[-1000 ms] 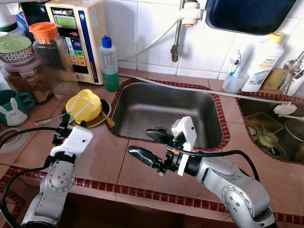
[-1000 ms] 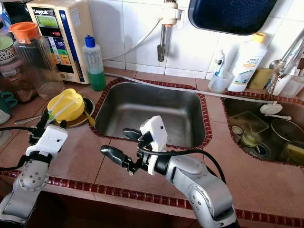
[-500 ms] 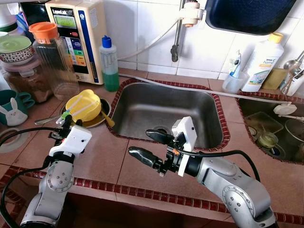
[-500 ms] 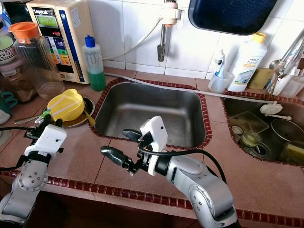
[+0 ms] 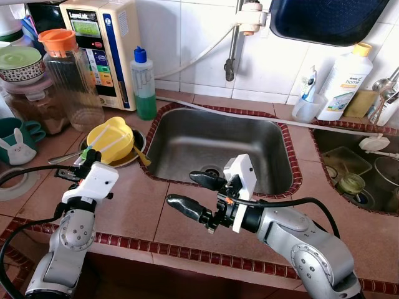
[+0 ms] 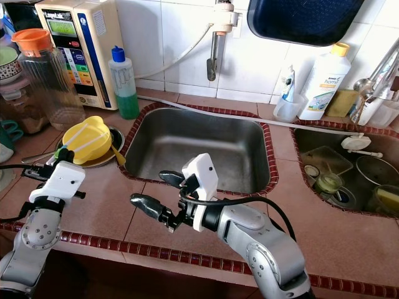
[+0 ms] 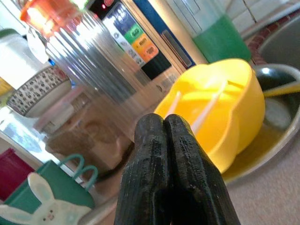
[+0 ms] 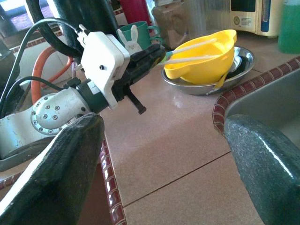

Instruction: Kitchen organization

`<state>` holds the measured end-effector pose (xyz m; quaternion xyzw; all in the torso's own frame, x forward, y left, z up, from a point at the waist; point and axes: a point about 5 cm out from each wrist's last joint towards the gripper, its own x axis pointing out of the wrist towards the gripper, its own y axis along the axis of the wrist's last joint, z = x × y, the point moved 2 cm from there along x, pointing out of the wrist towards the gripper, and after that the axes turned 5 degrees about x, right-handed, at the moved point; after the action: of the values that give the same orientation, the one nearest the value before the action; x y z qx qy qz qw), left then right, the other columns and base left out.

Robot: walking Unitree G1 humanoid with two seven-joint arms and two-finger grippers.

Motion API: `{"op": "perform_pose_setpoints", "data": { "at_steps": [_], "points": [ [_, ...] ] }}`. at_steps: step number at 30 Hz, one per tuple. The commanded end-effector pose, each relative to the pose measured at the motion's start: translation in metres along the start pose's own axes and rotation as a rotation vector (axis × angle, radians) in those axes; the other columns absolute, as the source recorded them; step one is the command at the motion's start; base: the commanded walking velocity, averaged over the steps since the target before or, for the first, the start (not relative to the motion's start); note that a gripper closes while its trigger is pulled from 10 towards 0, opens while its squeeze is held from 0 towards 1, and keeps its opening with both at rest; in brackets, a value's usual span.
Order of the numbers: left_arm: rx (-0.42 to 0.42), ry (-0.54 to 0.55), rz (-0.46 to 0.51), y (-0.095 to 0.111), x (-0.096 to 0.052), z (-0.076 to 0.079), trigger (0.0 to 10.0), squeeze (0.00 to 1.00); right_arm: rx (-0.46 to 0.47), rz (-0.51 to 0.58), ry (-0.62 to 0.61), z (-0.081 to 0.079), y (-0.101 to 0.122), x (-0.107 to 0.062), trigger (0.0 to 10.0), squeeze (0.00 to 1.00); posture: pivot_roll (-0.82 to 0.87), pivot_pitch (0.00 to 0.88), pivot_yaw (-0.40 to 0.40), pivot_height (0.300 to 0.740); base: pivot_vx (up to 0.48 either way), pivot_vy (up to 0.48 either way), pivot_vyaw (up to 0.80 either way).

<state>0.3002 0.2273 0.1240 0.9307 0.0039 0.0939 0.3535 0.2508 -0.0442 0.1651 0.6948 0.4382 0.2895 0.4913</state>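
Head cams are looking down over the sink [image 5: 212, 146]; both wrist cams are sitting low and close, sharing the yellow bowl [image 7: 220, 105] between them.

White tiled wall [image 5: 193, 37] at far side. Tan tiled counter [image 5: 134, 208] with red-brown edging surrounds a steel sink [image 5: 215, 146]; daylight reflects off surfaces.
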Motion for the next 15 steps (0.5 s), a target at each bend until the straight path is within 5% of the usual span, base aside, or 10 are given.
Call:
{"op": "perform_pose_setpoints", "data": {
  "at_steps": [1, 2, 3, 4, 6, 7, 15],
  "points": [
    [0.012, 0.023, 0.014, 0.003, 0.000, -0.006, 0.0, 0.00, -0.002, 0.003, 0.007, -0.002, 0.001, 0.000, 10.0, 0.00, 0.06, 0.003, -0.027, 0.740, 0.000, 0.000, 0.00],
    [0.015, 0.030, 0.016, 0.004, 0.000, -0.007, 0.0, 0.00, -0.002, 0.003, 0.007, -0.002, 0.001, 0.000, 10.0, 0.00, 0.06, 0.003, -0.027, 0.740, 0.000, 0.000, 0.00],
    [0.023, 0.047, 0.017, 0.005, 0.000, -0.009, 4.1, 0.00, -0.002, 0.003, 0.007, -0.002, 0.001, 0.000, 10.0, 0.00, 0.06, 0.004, -0.027, 0.740, 0.000, 0.000, 0.00],
    [0.030, 0.079, 0.027, 0.009, 0.001, -0.015, 10.0, 0.00, -0.001, 0.004, 0.007, -0.002, 0.001, 0.000, 10.0, 0.00, 0.06, 0.004, -0.026, 0.740, 0.000, 0.000, 0.00],
    [0.009, 0.105, 0.036, 0.013, 0.001, -0.019, 10.0, 0.00, 0.000, 0.004, 0.006, -0.002, 0.000, 0.000, 10.0, 0.00, 0.06, 0.004, -0.025, 0.740, 0.000, 0.000, 0.00],
    [-0.026, 0.135, 0.035, 0.016, 0.001, -0.024, 10.0, 1.00, 0.000, 0.004, 0.006, -0.003, 0.000, 0.000, 10.0, 0.00, 0.06, 0.004, -0.027, 0.740, 0.000, 0.000, 0.00],
    [-0.314, 0.267, -0.081, 0.019, 0.003, -0.041, 10.0, 1.00, 0.000, 0.002, 0.009, -0.002, 0.000, 0.000, 10.0, 0.00, 0.06, 0.006, -0.030, 0.740, 0.000, 0.000, 0.00]
  ]
}}
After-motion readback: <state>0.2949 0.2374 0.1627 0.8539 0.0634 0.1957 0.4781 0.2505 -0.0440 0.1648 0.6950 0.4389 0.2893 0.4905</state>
